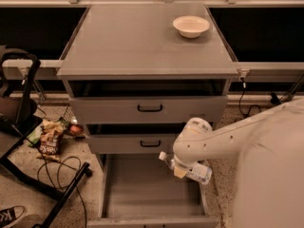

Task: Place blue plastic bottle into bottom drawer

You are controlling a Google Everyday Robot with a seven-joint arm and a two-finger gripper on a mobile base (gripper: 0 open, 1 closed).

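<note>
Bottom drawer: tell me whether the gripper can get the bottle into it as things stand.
Probably yes. The bottom drawer stands pulled out, and the gripper holds the blue plastic bottle over its right side with nothing between.

Smooth white arm (228, 137), rounded and tube-like, widening into a bulky pale shell at near right. Round wrist joint (192, 144) with flat cap, faint grey markings. Tan-coloured gripper (181, 171) tucked under it, right of centre.
</note>
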